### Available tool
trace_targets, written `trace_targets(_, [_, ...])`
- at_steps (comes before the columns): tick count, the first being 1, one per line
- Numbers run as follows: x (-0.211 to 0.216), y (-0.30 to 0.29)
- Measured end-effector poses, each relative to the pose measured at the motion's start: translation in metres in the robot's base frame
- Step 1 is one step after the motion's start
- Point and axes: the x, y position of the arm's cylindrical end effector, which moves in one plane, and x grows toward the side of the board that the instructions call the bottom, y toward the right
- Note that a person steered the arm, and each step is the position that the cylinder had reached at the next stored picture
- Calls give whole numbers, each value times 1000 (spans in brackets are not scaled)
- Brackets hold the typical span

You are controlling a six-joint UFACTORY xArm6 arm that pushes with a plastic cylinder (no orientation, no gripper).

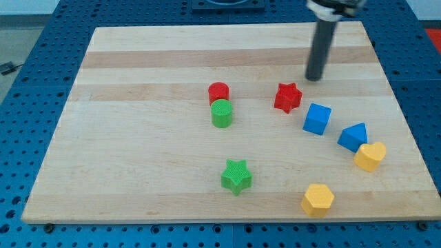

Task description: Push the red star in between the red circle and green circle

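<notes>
Red star block point(288, 97): seen right of centre, well apart from the touching red cylinder point(218, 92) and green cylinder point(222, 114) (no gap).
My tip point(314, 78): placed upper right of the star, nothing held.
Progress: push not yet made.

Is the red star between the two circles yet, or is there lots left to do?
Nothing looks done yet. The red star sits well to the view's right of the red circle and green circle, which touch each other. My tip stands just up and right of the star, not clearly touching it. Left: push the star leftward to the circles and in between them.
</notes>
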Motion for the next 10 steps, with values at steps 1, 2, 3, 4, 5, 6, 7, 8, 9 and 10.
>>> trace_targets(1, [29,-17])
trace_targets(2, [56,-77])
trace_targets(3, [77,-153])
trace_targets(4, [81,-209])
trace_targets(5, [81,-219])
trace_targets(6, [80,-158])
trace_targets(7, [47,-119])
trace_targets(8, [21,-120])
trace_targets(9, [71,-116])
trace_targets(10, [128,-116])
